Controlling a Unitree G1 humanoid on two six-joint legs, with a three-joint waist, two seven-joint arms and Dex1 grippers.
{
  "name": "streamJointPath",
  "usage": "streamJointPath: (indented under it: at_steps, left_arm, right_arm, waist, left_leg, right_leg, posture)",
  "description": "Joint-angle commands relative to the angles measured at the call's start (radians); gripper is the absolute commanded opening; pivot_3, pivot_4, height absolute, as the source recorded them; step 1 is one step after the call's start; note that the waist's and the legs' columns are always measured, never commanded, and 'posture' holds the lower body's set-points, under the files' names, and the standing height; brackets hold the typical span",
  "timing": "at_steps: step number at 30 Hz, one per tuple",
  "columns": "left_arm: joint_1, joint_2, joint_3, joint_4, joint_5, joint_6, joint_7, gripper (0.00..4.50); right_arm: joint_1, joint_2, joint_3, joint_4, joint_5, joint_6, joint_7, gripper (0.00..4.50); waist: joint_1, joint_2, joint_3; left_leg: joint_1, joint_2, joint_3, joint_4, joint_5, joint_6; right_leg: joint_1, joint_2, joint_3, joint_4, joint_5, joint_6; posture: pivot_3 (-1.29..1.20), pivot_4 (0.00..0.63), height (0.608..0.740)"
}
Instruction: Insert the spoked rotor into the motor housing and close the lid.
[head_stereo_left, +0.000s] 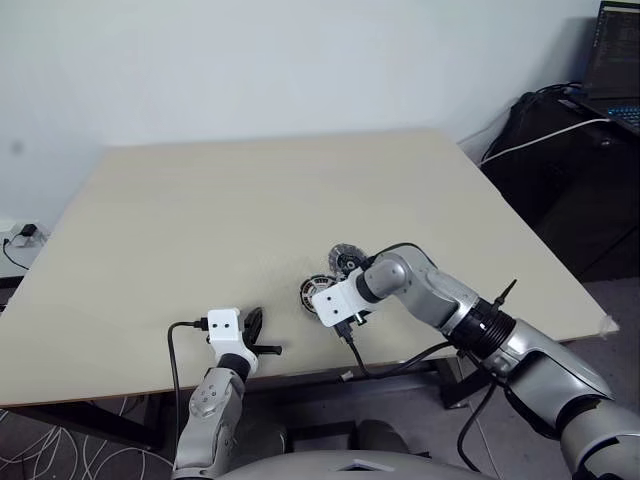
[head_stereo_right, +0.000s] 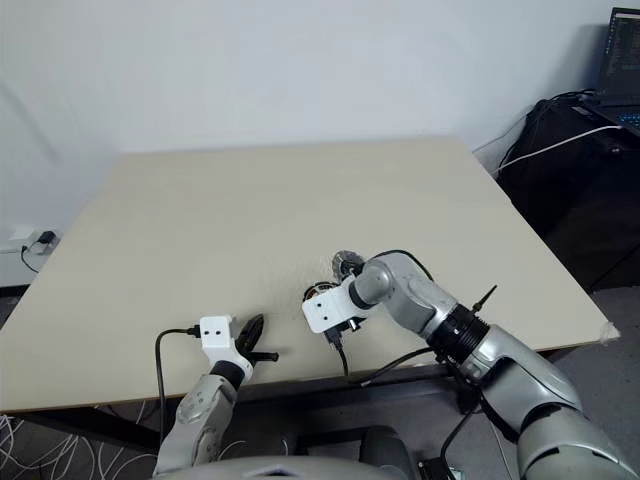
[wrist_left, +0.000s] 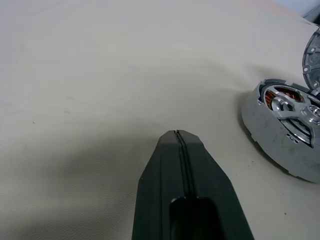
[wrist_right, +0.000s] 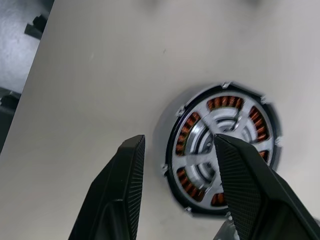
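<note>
The motor housing (wrist_right: 222, 147) lies on the table near the front edge, its copper windings showing in a ring. The spoked rotor (wrist_right: 210, 145) sits inside it, silvery spokes across the windings. My right gripper (wrist_right: 178, 139) hangs open just above the housing, pointing down, with nothing between its fingers (wrist_right: 127, 185). The lid (head_stereo_left: 347, 258), a ribbed silver-grey disc, rests just behind the housing (head_stereo_left: 316, 292) and shows past it at the left wrist view's edge (wrist_left: 312, 55). My left gripper (wrist_left: 177, 135) is shut and empty, low over the table to the left of the housing (wrist_left: 285, 125).
The pale table (head_stereo_left: 250, 200) stretches wide behind and to the left of the parts. Its front edge runs close under both grippers. A black cable (head_stereo_left: 400, 365) hangs from the right arm. A dark desk with a laptop (head_stereo_left: 615, 60) stands at the far right.
</note>
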Motion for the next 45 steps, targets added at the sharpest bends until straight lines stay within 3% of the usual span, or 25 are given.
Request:
streamJointPath:
  at_steps: [1,28,35,45]
  left_arm:
    - [-0.007,-0.007,-0.004,-0.031,-0.004,-0.014,0.003,0.00]
    - [-0.002,-0.014,-0.005,-0.035,-0.003,-0.023,0.016,0.00]
    - [-0.002,-0.016,-0.005,-0.036,-0.005,-0.024,0.018,0.00]
    - [-0.004,-0.018,-0.003,-0.032,-0.006,-0.027,0.019,0.00]
  right_arm:
    - [-0.012,0.006,-0.033,0.012,-0.018,-0.026,0.004,2.37]
    - [0.004,0.060,-0.030,0.065,-0.078,-0.008,0.052,2.37]
    - [0.007,0.066,-0.042,0.072,-0.097,-0.004,0.052,0.19]
    - [0.011,0.079,-0.060,0.088,-0.113,0.018,0.033,0.11]
  waist:
    - [0.000,0.000,0.000]
    - [0.001,0.000,0.000]
    - [0.005,0.000,-0.001]
    - [0.004,0.001,-0.001]
  left_leg:
    - [0.000,0.000,0.000,0.000,0.000,0.000]
    - [0.000,0.000,0.000,0.000,0.000,0.000]
    - [0.001,0.000,0.000,0.001,0.000,0.000]
    - [0.001,0.000,0.000,0.001,0.001,-0.001]
  right_leg:
    - [0.000,0.000,0.000,0.000,0.000,0.000]
    - [0.000,0.000,0.000,0.001,0.001,-0.001]
    - [0.001,0.000,0.000,0.001,0.001,-0.001]
    - [0.001,0.001,0.000,0.001,0.001,-0.001]
  posture:
    - [0.00,0.000,0.740]
    - [0.00,0.000,0.740]
    - [0.00,0.000,0.740]
    - [0.00,0.000,0.740]
